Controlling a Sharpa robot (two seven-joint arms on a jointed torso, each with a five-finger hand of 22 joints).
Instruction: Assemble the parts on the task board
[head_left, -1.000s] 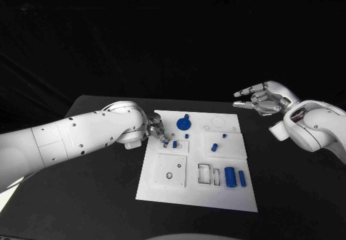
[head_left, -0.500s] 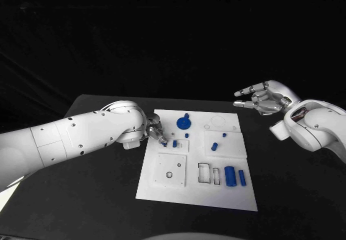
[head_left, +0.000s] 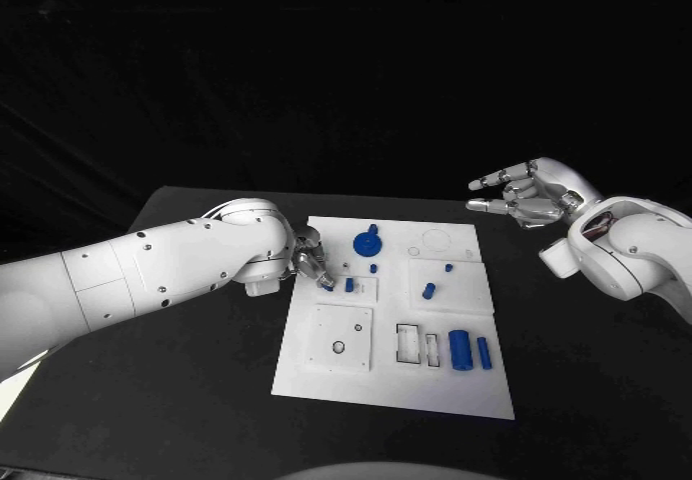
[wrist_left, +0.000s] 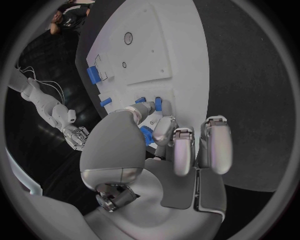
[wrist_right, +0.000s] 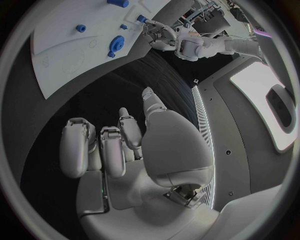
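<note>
Head view. Black table (head_left: 188, 400) with the white task board (head_left: 397, 385) lying at its middle. On the board: a blue gear-shaped part (head_left: 368, 241) near the far edge; a small blue peg (head_left: 375, 269) just below it; a short blue piece (head_left: 428, 293) on the right-hand raised block; a small blue stub (head_left: 449, 269) above that; a blue cylinder (head_left: 460, 351) and a narrower blue bar (head_left: 485, 354) side by side near the right edge, beside two empty rectangular slots (head_left: 420, 347). A square white plate with a small ring hole (head_left: 339, 340) sits at the board's left. Left hand (head_left: 313, 263) is low over the board's left edge, its fingertips (head_left: 326, 283) closed on a small blue part (head_left: 349, 286). Right hand (head_left: 529, 195) is raised off the table beyond the board's far right corner, fingers curled but apart, holding nothing.

Left wrist view. Left hand (wrist_left: 159, 142): thumb and one finger are pinched on a small blue part (wrist_left: 147, 135), the other fingers (wrist_left: 215, 145) curled in side by side. Further blue pieces (wrist_left: 94, 75) lie on the board (wrist_left: 156, 45) past the fingertips.

Right wrist view. Right hand (wrist_right: 125, 145): fingers (wrist_right: 78, 150) loosely bent, nothing between them (palm bare). The board (wrist_right: 62, 55), with the gear-shaped part (wrist_right: 116, 45), lies well apart from it.
</note>
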